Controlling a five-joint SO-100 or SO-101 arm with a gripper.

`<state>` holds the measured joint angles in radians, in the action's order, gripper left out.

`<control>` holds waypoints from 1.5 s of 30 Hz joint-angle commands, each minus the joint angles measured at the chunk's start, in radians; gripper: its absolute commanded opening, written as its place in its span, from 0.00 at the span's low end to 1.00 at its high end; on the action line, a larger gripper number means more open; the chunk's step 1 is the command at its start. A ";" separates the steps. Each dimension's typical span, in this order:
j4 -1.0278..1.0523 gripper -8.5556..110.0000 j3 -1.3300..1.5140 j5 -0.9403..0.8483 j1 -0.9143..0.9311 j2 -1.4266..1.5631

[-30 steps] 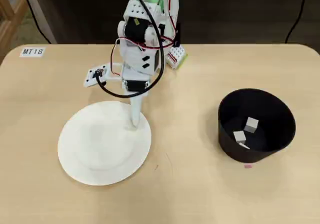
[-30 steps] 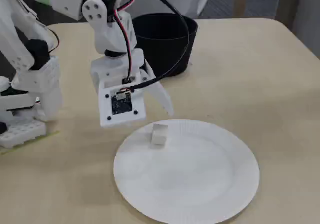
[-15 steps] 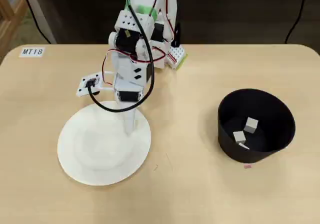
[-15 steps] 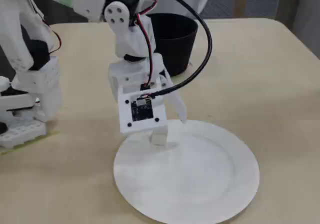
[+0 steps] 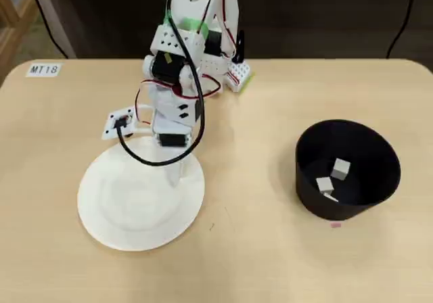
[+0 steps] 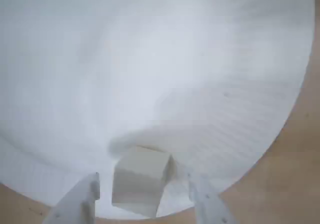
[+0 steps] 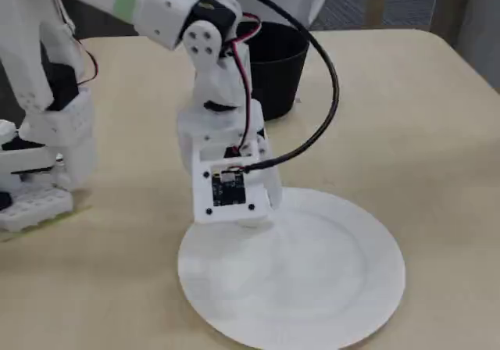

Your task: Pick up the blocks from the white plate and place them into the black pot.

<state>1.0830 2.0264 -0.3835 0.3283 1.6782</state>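
Note:
One pale grey block (image 6: pixel 142 181) sits on the white plate (image 6: pixel 150 59) close to its rim. In the wrist view my gripper (image 6: pixel 142 180) is open around it, one finger (image 6: pixel 85 199) on each side with a small gap to the block. In the overhead view the arm covers the plate's (image 5: pixel 128 208) upper right edge and hides the block and fingers. In the fixed view the wrist mount hides them at the plate's (image 7: pixel 312 272) far left rim. The black pot (image 5: pixel 385 157) stands to the right with two blocks (image 5: pixel 342 168) clearly inside; a third is unclear. It also shows in the fixed view (image 7: pixel 277 69).
The arm's base (image 5: pixel 203 19) stands at the table's back edge, with a black cable looping over the plate. A label reading MT18 (image 5: pixel 44 69) lies at the back left. A small pink mark (image 5: pixel 335 224) lies in front of the pot.

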 commanded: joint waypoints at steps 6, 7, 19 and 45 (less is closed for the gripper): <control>-0.041 0.11 -0.084 0.021 0.002 -0.015; -0.041 0.07 -0.095 0.025 0.002 -0.020; -0.160 0.05 -0.072 0.005 -0.037 0.189; -0.492 0.05 0.252 0.442 -0.999 0.853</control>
<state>0.6243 2.2396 0.0506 -0.6458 2.5142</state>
